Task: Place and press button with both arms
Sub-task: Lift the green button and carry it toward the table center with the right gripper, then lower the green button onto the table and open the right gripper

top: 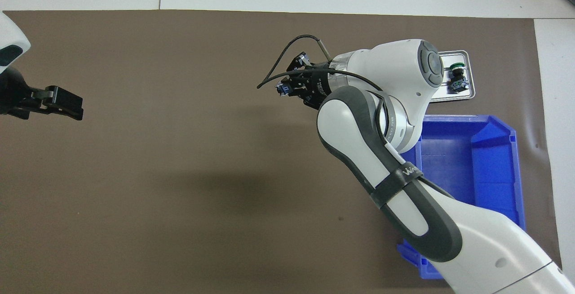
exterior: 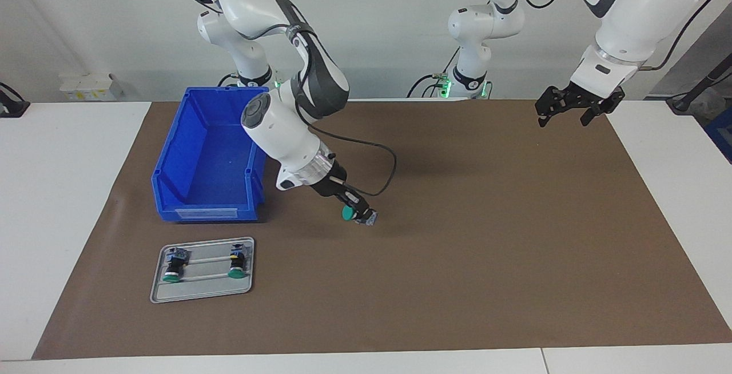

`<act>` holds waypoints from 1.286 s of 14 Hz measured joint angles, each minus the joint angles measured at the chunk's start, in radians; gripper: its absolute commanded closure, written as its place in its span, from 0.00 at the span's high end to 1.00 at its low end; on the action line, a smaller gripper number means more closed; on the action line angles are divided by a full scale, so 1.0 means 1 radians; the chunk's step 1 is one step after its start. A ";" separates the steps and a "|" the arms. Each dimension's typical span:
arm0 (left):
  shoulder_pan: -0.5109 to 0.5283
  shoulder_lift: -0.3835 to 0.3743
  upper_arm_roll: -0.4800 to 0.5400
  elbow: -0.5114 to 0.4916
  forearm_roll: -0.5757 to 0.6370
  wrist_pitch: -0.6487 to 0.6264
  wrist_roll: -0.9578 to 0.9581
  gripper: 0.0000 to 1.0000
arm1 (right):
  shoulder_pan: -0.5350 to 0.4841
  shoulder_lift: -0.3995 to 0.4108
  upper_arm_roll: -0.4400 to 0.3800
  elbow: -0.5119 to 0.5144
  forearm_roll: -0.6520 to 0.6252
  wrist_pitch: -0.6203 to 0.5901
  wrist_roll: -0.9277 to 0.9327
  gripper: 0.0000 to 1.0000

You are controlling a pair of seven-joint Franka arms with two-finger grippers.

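Observation:
My right gripper (exterior: pixel 357 213) is shut on a green-capped button (exterior: pixel 347 213) and holds it tilted, low over the brown mat (exterior: pixel 457 237) near the middle, beside the blue bin. The button's base is clear of the mat. In the overhead view the right gripper (top: pixel 292 88) shows the button's bluish base (top: pixel 283 89). Two similar buttons (exterior: pixel 171 268) (exterior: pixel 235 265) lie on the metal tray (exterior: pixel 200 289). My left gripper (exterior: pixel 563 116) hangs open and empty over the mat's edge at the left arm's end; it also shows in the overhead view (top: pixel 67 105).
A blue bin (exterior: pixel 209 156) stands on the mat at the right arm's end, nearer to the robots than the tray. In the overhead view the right arm covers part of the bin (top: pixel 467 172) and most of the tray (top: pixel 462 97).

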 measured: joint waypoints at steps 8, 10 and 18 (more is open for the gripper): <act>0.000 0.000 0.000 0.000 0.000 0.000 0.000 1.00 | 0.221 0.060 0.001 -0.117 0.229 0.271 0.139 0.00; 0.000 0.000 0.000 0.000 0.000 0.000 0.000 1.00 | 0.225 0.072 0.001 -0.122 0.264 0.271 0.139 0.00; 0.000 -0.002 -0.002 -0.009 0.000 -0.010 0.000 1.00 | 0.292 0.075 0.002 -0.168 0.416 0.317 0.036 0.96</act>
